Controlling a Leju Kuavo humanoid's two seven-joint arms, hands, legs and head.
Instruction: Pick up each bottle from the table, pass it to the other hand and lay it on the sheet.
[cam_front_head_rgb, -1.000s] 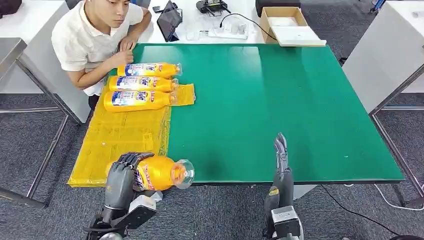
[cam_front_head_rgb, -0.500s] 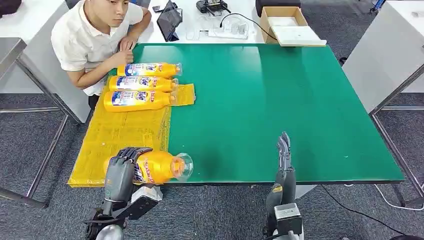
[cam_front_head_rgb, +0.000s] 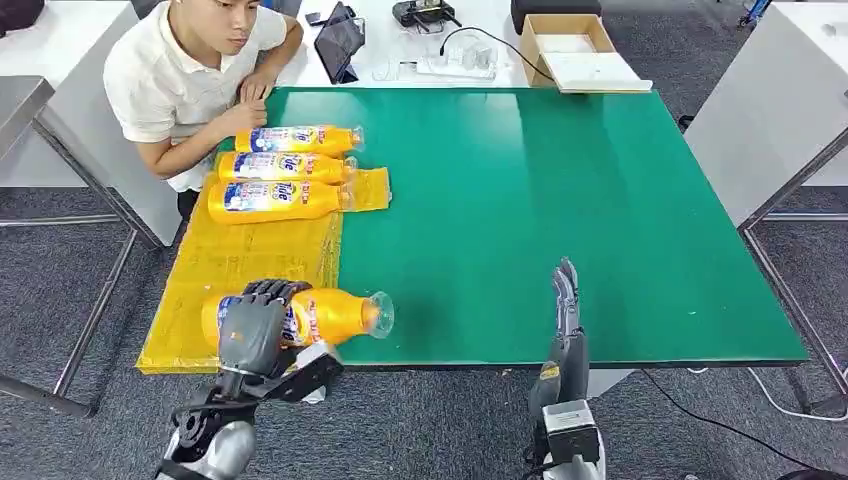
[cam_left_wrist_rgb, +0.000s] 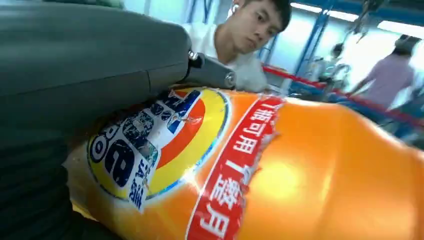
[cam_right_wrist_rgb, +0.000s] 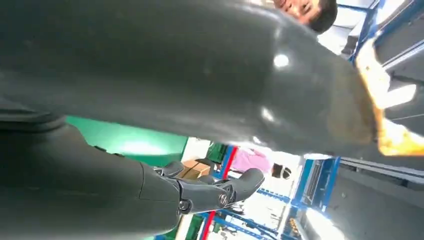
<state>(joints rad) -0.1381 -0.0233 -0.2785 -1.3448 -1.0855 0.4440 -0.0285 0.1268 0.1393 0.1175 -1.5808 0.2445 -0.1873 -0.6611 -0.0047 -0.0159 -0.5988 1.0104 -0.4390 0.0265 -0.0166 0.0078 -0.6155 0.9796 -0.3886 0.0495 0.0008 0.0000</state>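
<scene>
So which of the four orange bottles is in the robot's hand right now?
The near one at the sheet's front edge, gripped by the left hand. The other three bottles lie untouched side by side at the far end of the yellow sheet.

Three bottles (cam_front_head_rgb: 280, 167) on sheet (cam_front_head_rgb: 240, 270), at table (cam_front_head_rgb: 560, 200) left edge.

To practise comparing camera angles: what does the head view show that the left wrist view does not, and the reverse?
Head view alone: three bottles lying on the yellow sheet, the green table, and the empty right hand.
Left wrist view alone: the held bottle's label up close.
Both: the left hand holding the bottle, and the seated person.
</scene>
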